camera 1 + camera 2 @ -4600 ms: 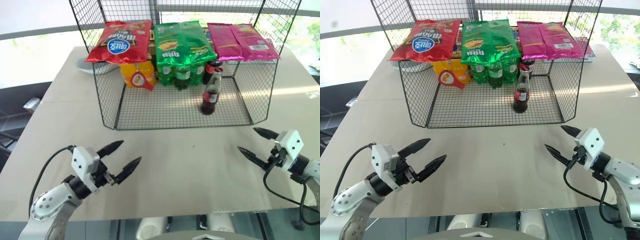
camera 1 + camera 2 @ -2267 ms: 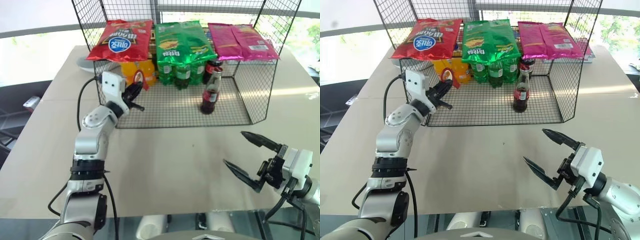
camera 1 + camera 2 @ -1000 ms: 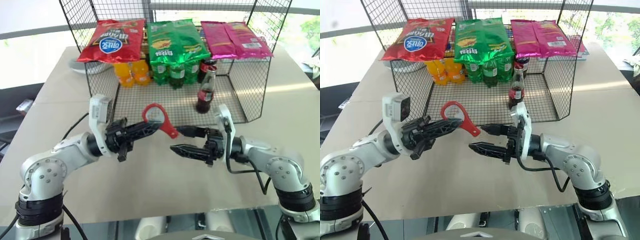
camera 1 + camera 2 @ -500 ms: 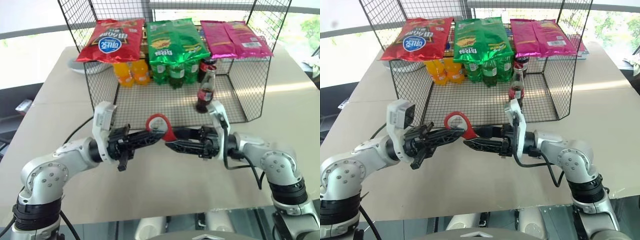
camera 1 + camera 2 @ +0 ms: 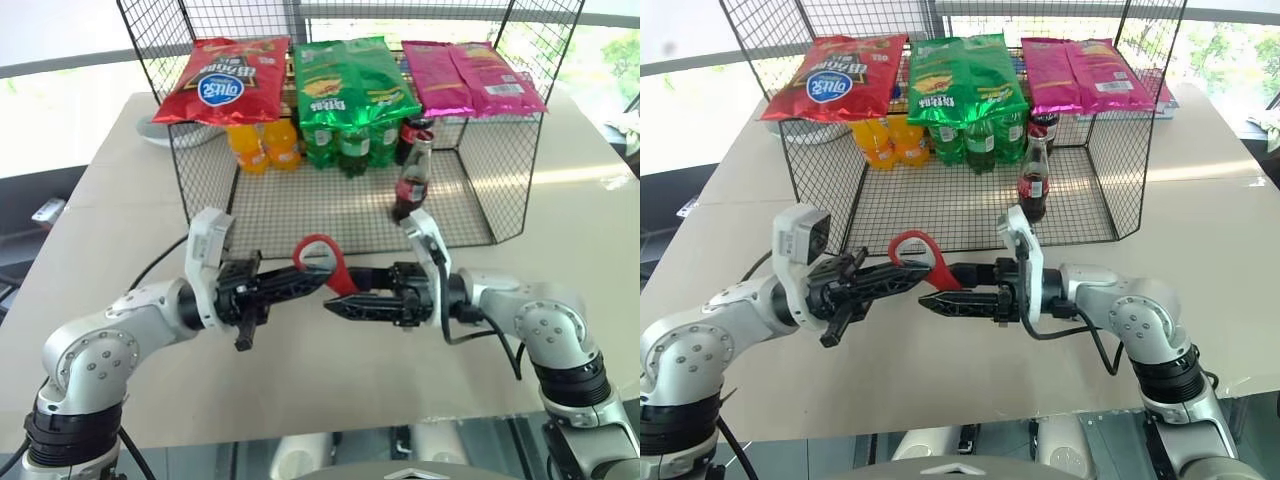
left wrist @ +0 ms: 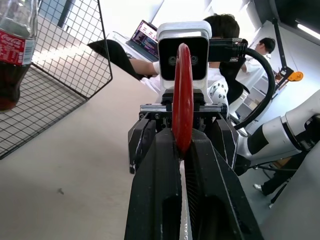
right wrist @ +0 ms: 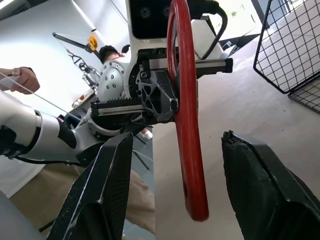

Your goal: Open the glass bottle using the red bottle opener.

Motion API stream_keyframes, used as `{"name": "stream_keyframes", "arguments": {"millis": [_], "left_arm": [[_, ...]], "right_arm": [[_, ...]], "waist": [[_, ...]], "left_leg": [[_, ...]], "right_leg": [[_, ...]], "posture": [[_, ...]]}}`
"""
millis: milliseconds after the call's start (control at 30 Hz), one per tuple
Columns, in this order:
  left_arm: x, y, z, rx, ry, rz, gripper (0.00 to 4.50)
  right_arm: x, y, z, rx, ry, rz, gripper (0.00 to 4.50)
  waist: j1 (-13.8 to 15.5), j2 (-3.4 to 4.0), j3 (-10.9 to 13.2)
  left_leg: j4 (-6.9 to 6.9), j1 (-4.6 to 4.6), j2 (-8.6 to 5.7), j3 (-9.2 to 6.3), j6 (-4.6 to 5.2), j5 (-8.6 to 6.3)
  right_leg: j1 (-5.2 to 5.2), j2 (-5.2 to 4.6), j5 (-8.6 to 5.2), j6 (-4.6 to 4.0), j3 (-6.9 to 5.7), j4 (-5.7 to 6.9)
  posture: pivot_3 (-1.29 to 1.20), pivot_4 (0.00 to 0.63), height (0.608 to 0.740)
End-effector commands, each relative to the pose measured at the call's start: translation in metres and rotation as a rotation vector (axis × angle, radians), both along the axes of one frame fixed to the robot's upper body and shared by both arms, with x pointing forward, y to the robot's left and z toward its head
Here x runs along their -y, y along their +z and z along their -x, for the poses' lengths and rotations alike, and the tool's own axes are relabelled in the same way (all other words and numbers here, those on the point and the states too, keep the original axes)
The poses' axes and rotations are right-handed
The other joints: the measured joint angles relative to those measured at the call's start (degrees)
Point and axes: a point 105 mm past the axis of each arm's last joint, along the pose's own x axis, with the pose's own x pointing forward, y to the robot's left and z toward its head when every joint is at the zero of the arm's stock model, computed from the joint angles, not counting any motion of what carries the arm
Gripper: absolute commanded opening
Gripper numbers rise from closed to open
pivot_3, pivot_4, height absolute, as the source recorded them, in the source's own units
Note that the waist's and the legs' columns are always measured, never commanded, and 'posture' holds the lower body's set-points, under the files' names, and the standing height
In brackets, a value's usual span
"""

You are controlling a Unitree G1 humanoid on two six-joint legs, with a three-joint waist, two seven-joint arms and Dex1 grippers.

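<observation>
We are finding the red bottle opener (image 5: 322,262) clamped in the left gripper (image 5: 318,281), handle lying between the right gripper's (image 5: 940,292) part-open jaws (not yet closed on it).

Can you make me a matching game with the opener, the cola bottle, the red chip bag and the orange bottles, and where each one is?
Things:
1. opener
2. cola bottle
3. red chip bag
4. orange bottles

Places:
A. lying on top of the wire rack
B. pinched in the left gripper, above the table
C. under the red chip bag, inside the rack
D. standing alone on the rack's wire floor, towards its right side

Pairs: 1-B, 2-D, 3-A, 4-C
</observation>
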Motion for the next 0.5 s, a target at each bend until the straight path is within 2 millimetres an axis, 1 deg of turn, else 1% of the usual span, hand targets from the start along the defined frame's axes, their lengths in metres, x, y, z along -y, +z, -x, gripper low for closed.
{"name": "stream_keyframes", "arguments": {"millis": [33,67,133,167,200,333,400,433,500], "left_arm": [[0.005,0.009,0.004,0.055,-0.021,-0.008,0.0],[0.007,0.01,0.004,0.059,-0.024,-0.011,0.0],[0.012,0.013,0.004,0.065,-0.028,-0.011,0.0],[0.014,0.014,0.004,0.071,-0.031,-0.015,0.0],[0.016,0.014,0.004,0.075,-0.032,-0.018,0.0],[0.02,0.018,0.001,0.086,-0.029,-0.014,0.0],[0.02,0.023,0.0,0.068,-0.033,0.012,0.73],[0.019,0.025,-0.001,0.07,-0.023,0.017,1.03],[0.016,0.028,-0.007,0.073,-0.001,0.024,1.81]], "right_arm": [[-0.003,0.007,0.004,0.03,0.042,-0.012,1.95],[-0.004,0.007,0.004,0.029,0.044,-0.01,1.56],[-0.003,0.008,0.002,0.027,0.041,-0.015,0.52],[-0.002,0.009,0.002,0.027,0.041,-0.016,0.2],[-0.002,0.009,0.001,0.028,0.041,-0.015,0.07],[0.002,0.007,0.003,0.026,0.046,0.002,0.07],[0.004,0.004,0.004,0.02,0.044,0.014,0.0],[0.006,0.003,0.004,0.02,0.034,0.02,0.0],[0.016,0.001,0.0,0.014,-0.026,0.023,0.0]], "waist": [[0.0,0.0,0.0],[0.0,0.0,0.0],[0.0,0.0,0.0],[0.0,0.0,0.0],[0.0,0.0,0.0],[0.0,0.0,0.0],[0.0,0.0,0.0],[0.0,0.0,0.0],[0.1,0.0,0.0]], "left_leg": [[0.0,0.0,0.0,0.0,0.0,0.0],[0.0,0.0,0.0,0.0,0.0,0.0],[0.0,0.0,0.0,0.0,0.0,0.0],[0.0,0.0,0.0,0.0,0.0,0.0],[0.0,-0.01,0.0,0.0,0.0,0.0],[0.0,-0.03,0.0,0.0,0.0,0.0],[0.0,-0.03,0.0,0.0,0.0,0.0],[0.0,-0.03,0.0,-0.01,0.0,0.0],[0.0,-0.03,0.0,-0.01,0.0,0.0]], "right_leg": [[0.0,0.0,0.0,0.0,0.0,0.0],[0.0,0.0,0.0,0.0,0.0,0.0],[0.0,0.0,0.0,0.0,0.0,0.0],[0.0,0.0,0.0,0.0,0.0,0.0],[0.0,0.0,0.0,0.0,0.0,0.0],[-0.01,0.0,0.0,0.0,0.0,0.0],[-0.01,0.0,0.0,0.0,0.0,0.0],[-0.01,0.0,0.0,0.0,-0.01,0.0],[-0.01,0.0,0.0,0.0,-0.01,0.0]], "posture": [[0.0,0.15,0.74],[0.0,0.15,0.74],[0.0,0.15,0.74],[0.0,0.15,0.74],[0.0,0.15,0.74],[0.0,0.15,0.74],[0.0,0.15,0.74],[0.0,0.15,0.74],[0.0,0.15,0.74]]}}
